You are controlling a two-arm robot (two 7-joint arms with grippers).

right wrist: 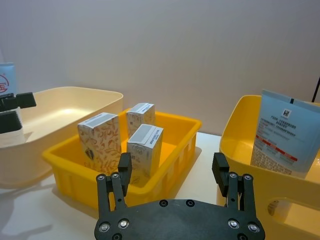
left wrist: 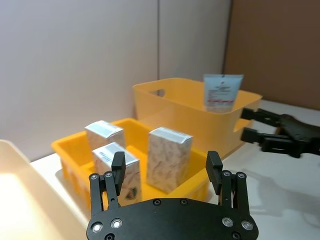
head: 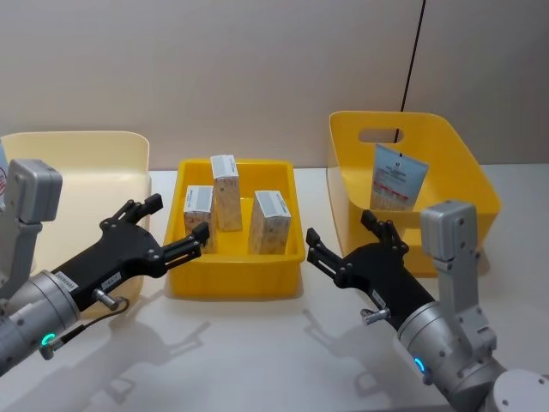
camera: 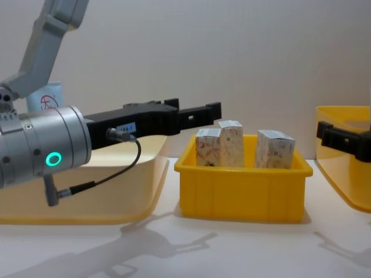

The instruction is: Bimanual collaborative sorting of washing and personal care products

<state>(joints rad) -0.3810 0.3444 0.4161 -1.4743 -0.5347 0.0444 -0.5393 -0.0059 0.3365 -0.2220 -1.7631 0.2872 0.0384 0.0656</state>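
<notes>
Three white cartons (head: 198,210) (head: 226,190) (head: 271,221) stand upright in the shallow yellow tray (head: 236,279). A light-blue tube (head: 398,178) leans inside the deep yellow tub (head: 467,167). Another light-blue tube with a round red logo (camera: 49,98) stands in the cream tub (camera: 87,197), behind my left arm. My left gripper (head: 178,219) hovers open and empty over the tray's left rim, close to the nearest carton. My right gripper (head: 339,233) is open and empty between the tray and the yellow tub, above the table.
The cream tub (head: 86,163), yellow tray and yellow tub stand in a row from left to right on the white table (head: 257,360). A plain wall rises close behind them. Bare tabletop lies in front of the tray.
</notes>
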